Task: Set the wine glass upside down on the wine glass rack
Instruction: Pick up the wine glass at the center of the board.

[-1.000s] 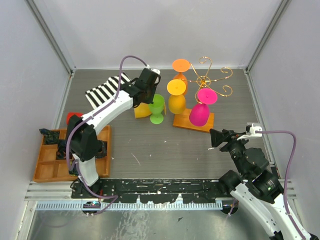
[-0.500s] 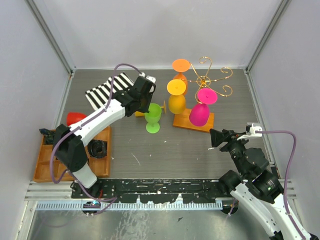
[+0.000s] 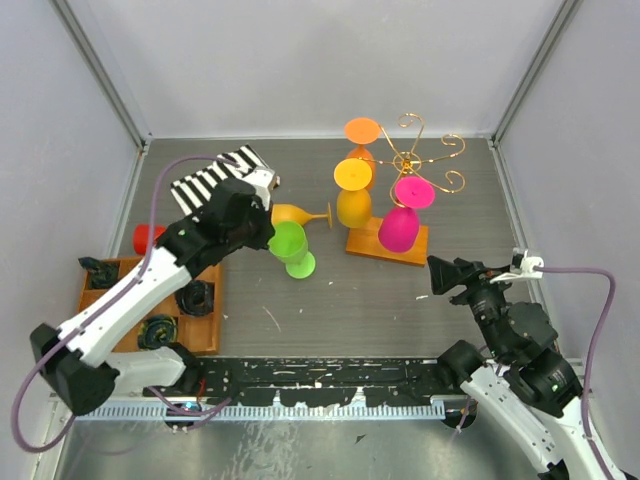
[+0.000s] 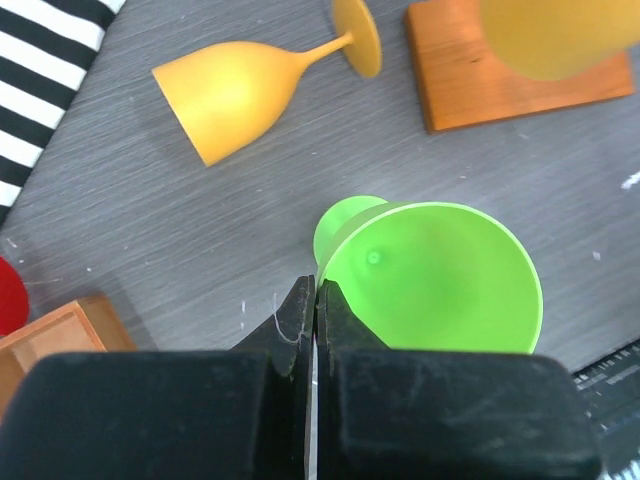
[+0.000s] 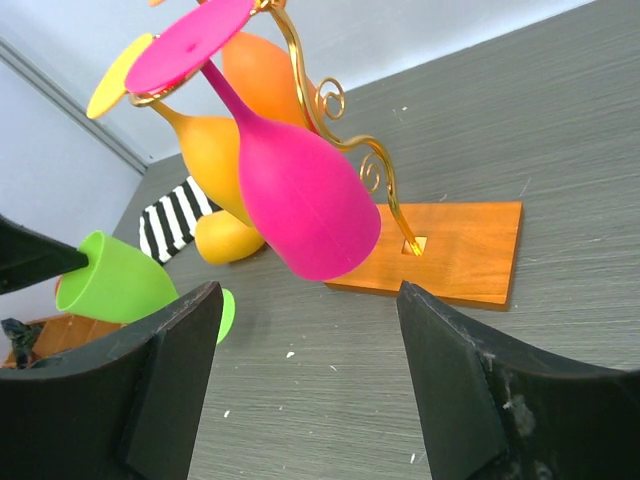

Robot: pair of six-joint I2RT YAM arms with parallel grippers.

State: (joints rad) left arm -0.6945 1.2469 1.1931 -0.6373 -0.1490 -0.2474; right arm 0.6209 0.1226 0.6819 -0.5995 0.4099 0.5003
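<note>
My left gripper (image 3: 264,236) is shut on the rim of a green wine glass (image 3: 289,246), which is tilted with its mouth up; in the left wrist view the gripper (image 4: 315,292) pinches the wall of the green glass (image 4: 430,280). The green glass also shows in the right wrist view (image 5: 110,282). The wine glass rack (image 3: 411,160) is gold wire on a wooden base (image 3: 370,240), right of the glass. An orange (image 3: 361,130), a yellow-orange (image 3: 352,192) and a pink glass (image 3: 401,216) hang on it upside down. My right gripper (image 3: 441,275) is open and empty, near the rack's base (image 5: 455,255).
A yellow glass (image 3: 294,214) lies on its side behind the green one, also in the left wrist view (image 4: 240,95). A striped cloth (image 3: 208,181) lies at the back left. A compartmented wooden tray (image 3: 92,325) and a red object (image 3: 147,238) are at the left.
My left arm has drawn back toward the near left with the green glass in it, uncovering the lying yellow glass. The right arm has shifted slightly.
</note>
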